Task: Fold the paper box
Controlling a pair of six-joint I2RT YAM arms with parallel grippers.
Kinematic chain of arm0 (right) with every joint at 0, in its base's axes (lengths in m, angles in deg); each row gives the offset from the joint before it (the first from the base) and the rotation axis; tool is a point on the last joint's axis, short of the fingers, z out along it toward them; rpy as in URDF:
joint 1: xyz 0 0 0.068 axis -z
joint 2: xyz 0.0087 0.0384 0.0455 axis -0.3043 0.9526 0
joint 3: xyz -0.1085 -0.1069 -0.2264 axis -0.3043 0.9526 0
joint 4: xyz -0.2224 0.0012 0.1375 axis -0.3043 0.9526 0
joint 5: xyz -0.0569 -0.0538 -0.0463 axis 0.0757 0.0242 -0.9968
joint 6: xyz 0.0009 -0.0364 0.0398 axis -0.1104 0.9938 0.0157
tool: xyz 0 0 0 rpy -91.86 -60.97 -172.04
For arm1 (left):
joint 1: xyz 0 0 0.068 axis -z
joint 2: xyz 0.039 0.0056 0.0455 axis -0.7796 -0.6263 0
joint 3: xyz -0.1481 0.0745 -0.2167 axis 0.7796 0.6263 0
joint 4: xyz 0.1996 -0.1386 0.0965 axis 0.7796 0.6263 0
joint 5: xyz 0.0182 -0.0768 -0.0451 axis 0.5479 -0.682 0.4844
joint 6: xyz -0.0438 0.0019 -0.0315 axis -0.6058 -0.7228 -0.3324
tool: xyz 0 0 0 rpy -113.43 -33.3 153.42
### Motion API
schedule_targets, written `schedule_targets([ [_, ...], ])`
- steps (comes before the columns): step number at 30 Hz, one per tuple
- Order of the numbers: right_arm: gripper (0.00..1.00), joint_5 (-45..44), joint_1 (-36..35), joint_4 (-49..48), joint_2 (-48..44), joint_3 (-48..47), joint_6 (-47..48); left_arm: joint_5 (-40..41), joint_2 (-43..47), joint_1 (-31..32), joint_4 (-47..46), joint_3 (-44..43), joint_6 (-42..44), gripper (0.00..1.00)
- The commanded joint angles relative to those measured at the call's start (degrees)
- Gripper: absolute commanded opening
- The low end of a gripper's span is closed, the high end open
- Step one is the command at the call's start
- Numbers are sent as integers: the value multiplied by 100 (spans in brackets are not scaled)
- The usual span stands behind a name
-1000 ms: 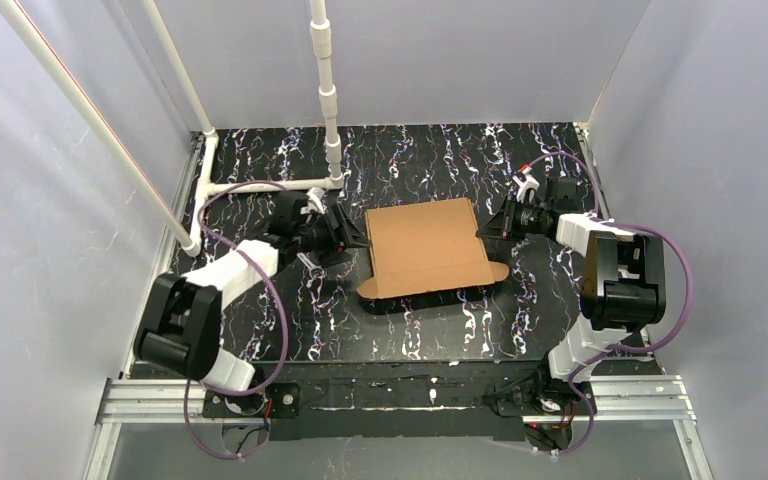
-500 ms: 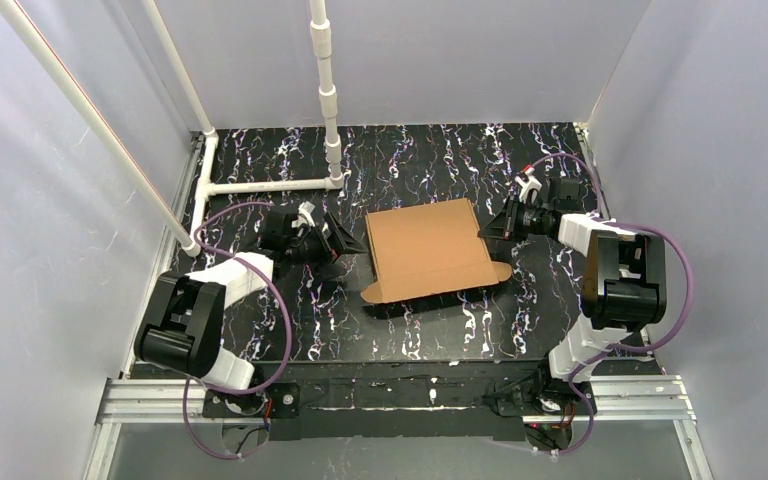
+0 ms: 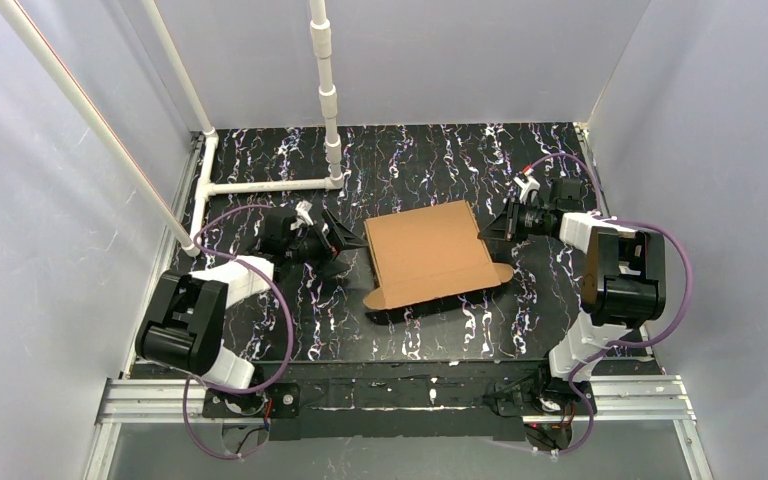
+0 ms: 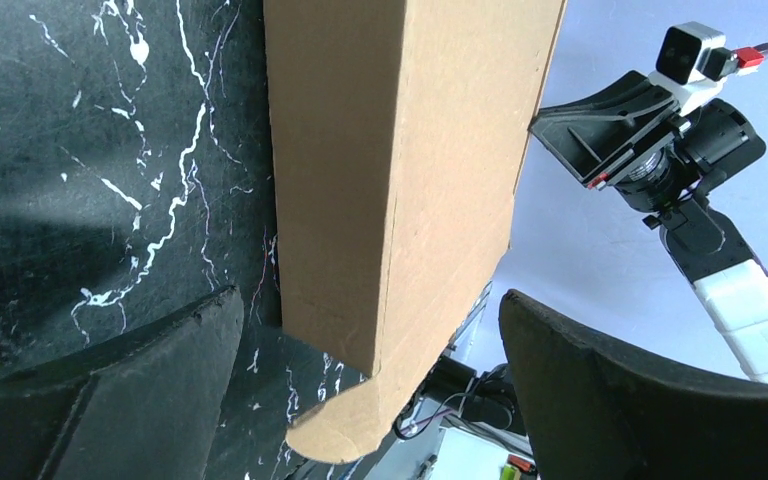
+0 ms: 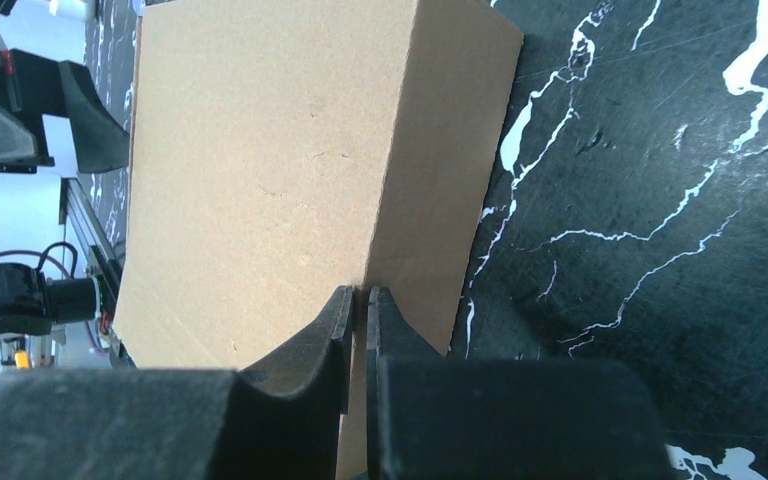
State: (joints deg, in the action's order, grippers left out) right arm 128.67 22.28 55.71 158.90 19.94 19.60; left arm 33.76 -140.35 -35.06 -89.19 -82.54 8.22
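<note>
Clearly, our left pincer (image 3: pixel 350 243) stood wide apart just beside the left edge of the paper box (image 3: pixel 428 250), holding nothing. Our right pincer (image 5: pixel 357 295) was clamped on the box's right edge, its fingers nearly together. The box lay mid-tabletop (image 3: pixel 410 160) between both arms, and a white pipe frame (image 3: pixel 328 110) rose behind it. A second before, the left pincer was narrower and at the middle of the box's left edge.

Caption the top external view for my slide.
Right gripper pinches the right edge of the paper box while the open left gripper sits just off its left side.
</note>
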Motion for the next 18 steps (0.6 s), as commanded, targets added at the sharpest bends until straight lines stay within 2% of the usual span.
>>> schedule_targets([
  [1, 15, 96, 44, 598, 160, -97, 704, -290, -64, 17, -237, 16, 24, 98],
  [11, 39, 172, 140, 1419, -36, -500, 1711, 70, 374, 460, -230, 318, 432, 98],
  [18, 57, 200, 234, 2083, -426, -527, 2620, 115, 687, 483, -234, 435, 629, 98],
])
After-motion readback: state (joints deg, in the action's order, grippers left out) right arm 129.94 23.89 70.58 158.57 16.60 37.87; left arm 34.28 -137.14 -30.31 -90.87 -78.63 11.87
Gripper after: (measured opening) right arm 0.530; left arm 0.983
